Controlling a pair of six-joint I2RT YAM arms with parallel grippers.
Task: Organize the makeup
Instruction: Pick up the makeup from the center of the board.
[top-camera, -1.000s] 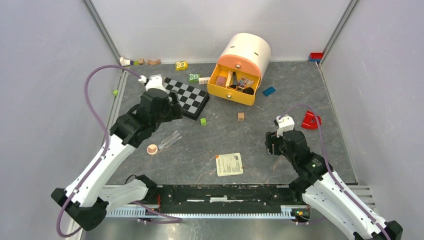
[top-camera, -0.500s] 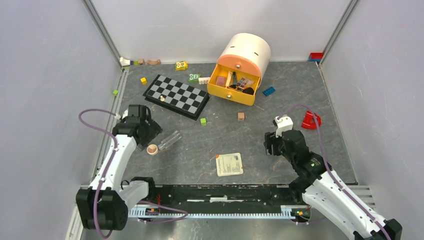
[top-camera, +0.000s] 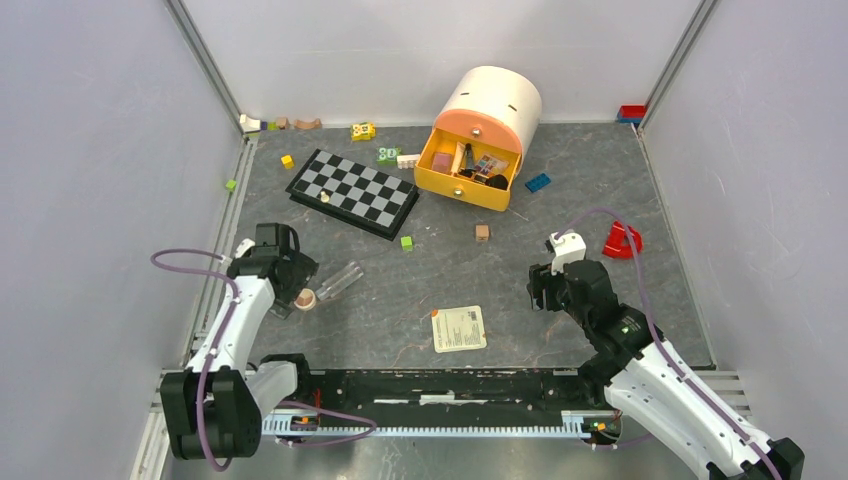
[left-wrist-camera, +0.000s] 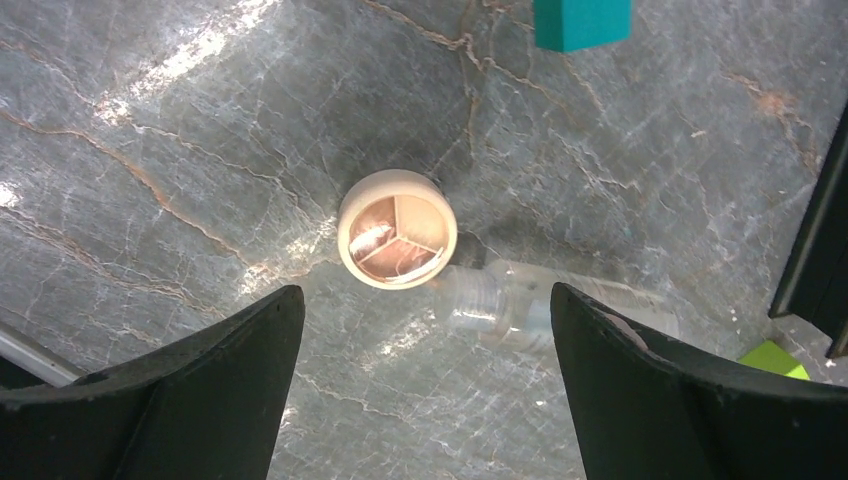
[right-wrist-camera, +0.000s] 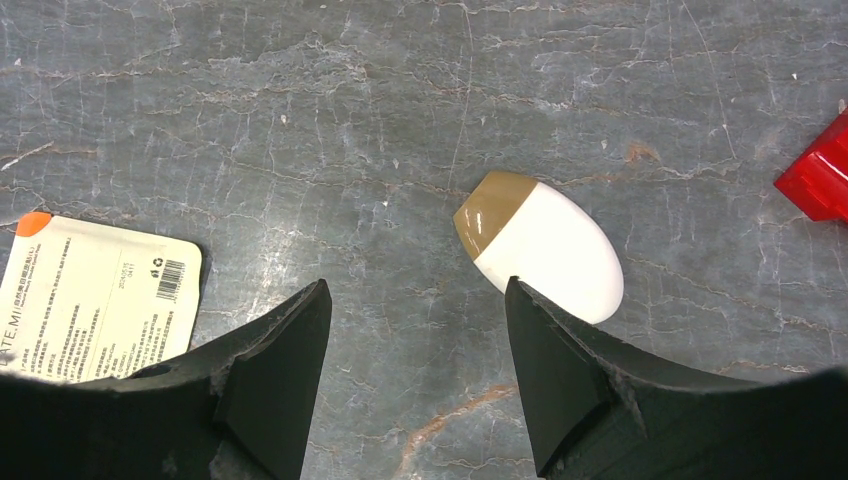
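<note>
makeup sits partly in the yellow drawer (top-camera: 468, 172) at the back, and some lies on the grey table (top-camera: 560, 210). the left gripper (left-wrist-camera: 425, 300) hangs over the round compact (left-wrist-camera: 397, 228), right next to the clear tube (left-wrist-camera: 545, 305). its pincer is wide and holds nothing, likely so it fits around the compact. the right gripper (right-wrist-camera: 418, 290) is open too, with nothing in it, near the white egg sponge (right-wrist-camera: 545, 250).
</note>
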